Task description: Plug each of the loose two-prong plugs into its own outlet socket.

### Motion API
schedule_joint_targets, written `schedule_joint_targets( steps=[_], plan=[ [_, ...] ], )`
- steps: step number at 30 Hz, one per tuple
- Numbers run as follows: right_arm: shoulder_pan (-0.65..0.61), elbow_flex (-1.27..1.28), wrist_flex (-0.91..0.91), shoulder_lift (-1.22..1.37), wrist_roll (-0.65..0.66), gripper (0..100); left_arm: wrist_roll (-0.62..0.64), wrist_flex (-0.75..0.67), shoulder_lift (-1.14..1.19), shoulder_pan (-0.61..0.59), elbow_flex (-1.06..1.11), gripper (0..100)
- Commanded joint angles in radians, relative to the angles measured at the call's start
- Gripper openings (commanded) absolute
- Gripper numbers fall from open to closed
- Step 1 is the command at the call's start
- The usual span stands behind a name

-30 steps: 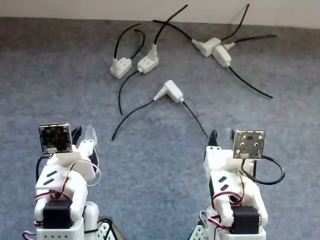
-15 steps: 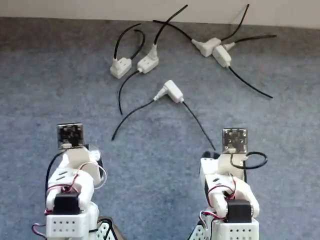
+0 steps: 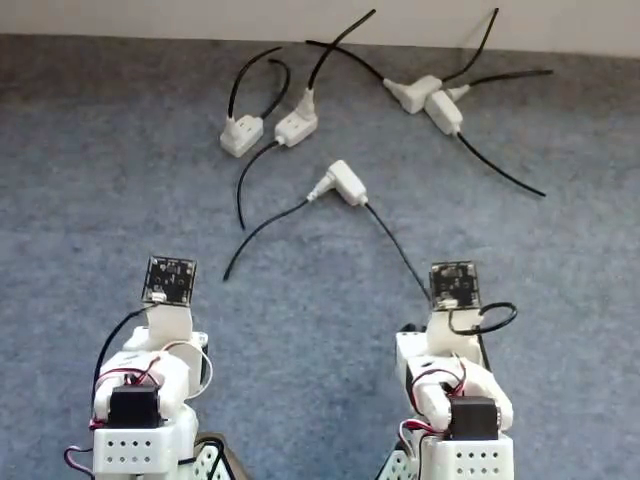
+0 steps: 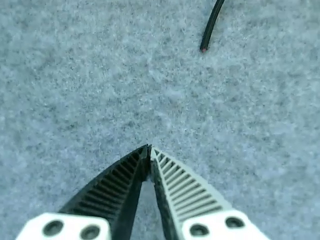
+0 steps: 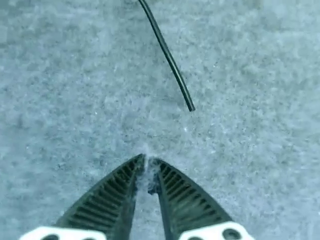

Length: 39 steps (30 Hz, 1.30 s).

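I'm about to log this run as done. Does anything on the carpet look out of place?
Nothing that I can see: the white block at far left, like the neighbouring block, seems to have a plug joined. The left pincer and right pincer are shut and empty.

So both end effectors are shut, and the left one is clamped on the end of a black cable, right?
Not quite. The left end effector is shut, but it holds nothing: the left wrist view shows the black cable end lying on the grey surface, well apart from its tips. The right end effector is shut, as you said.
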Motion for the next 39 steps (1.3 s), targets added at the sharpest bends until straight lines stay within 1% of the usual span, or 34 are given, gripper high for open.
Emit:
schedule_joint_targets(
  steps=[1, 3, 7, 10, 39],
  plan=[
    [0.005, 0.157, 0.025, -0.001, 0.161, 0.7, -0.006, 0.021, -0.007, -0.005, 0.018, 1],
    [0.005, 0.157, 0.024, -0.001, 0.123, 0.7, -0.005, 0.021, -0.007, -0.001, 0.018, 1],
    [0.007, 0.157, 0.021, -0.002, -0.058, 0.7, -0.003, 0.021, -0.007, -0.005, 0.018, 1],
    [0.007, 0.157, 0.021, -0.004, -0.141, 0.7, -0.003, 0.021, -0.007, -0.005, 0.018, 1],
    [0.008, 0.157, 0.021, -0.004, -0.146, 0.7, -0.003, 0.021, -0.007, -0.005, 0.018, 1]
  ],
)
